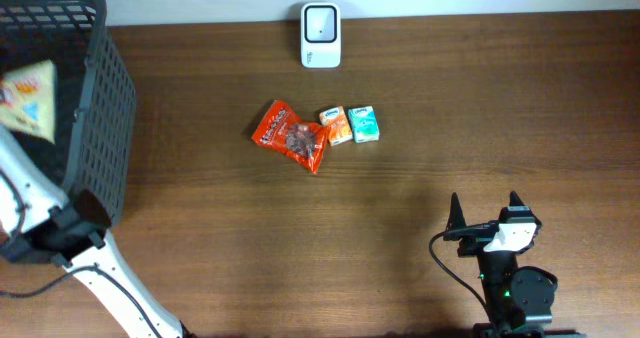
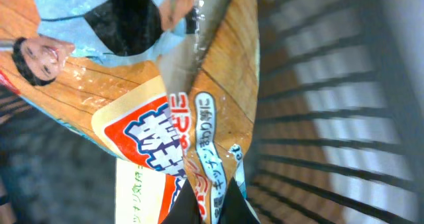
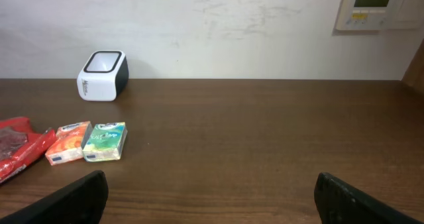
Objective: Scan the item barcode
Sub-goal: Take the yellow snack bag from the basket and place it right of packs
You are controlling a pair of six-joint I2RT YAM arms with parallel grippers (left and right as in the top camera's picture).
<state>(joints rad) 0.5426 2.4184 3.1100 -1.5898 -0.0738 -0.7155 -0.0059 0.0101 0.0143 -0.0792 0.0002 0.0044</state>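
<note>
Overhead, a black basket [image 1: 100,98] stands at the bench's [image 1: 450,108] far left corner, and a printed pack of cleaning wipes lies tilted inside it. The left arm [image 1: 20,193] reaches up from the near edge into the basket.

In the left wrist view the pack [image 2: 165,118] fills most of the frame, with the basket's slatted wall [image 2: 331,118] behind it on the right. The left jaws are clenched. Their dark tips show at the bottom of the frame, where the pack's lower edge runs into them, so they appear to pinch the pack.

A white scanner [image 1: 320,35] sits at the far edge of the bench, near the middle, well apart from the basket. Nearer than the scanner, three things lie in a row:
- a red pouch [image 1: 292,136] on the left
- an orange box [image 1: 335,125] just beside it
- a green box [image 1: 364,124] touching the orange one

The right arm [image 1: 515,278] rests at the near right of the bench. The right jaws are spread wide and hold nothing. The right wrist view looks between them across bare wood to the scanner [image 3: 103,75], the pouch [image 3: 16,148] and both boxes [image 3: 68,142] [image 3: 105,142].
</note>
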